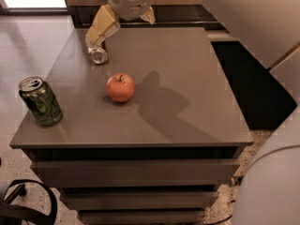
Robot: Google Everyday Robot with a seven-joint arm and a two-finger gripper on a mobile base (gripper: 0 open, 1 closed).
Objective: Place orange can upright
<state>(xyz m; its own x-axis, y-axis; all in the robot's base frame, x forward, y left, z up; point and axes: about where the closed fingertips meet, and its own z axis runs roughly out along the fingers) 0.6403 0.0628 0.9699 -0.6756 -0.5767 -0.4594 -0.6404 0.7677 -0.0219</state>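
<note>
The orange can [98, 55] lies on its side at the back left of the grey table [187, 102], its silver end facing me. Its far part is hidden behind a finger. My gripper [121, 31] hangs over the back of the table, above and to the right of the can. It is open, with the fingers spread wide. The yellowish left finger [101, 27] overlaps the can's far end in my view; I cannot tell if it touches. The right finger [149, 17] is well clear of the can.
A red apple [120, 87] sits near the table's middle, in front of the can. A green patterned can [41, 101] stands upright at the front left corner. My white arm and body fill the right side. Drawers run below the table top.
</note>
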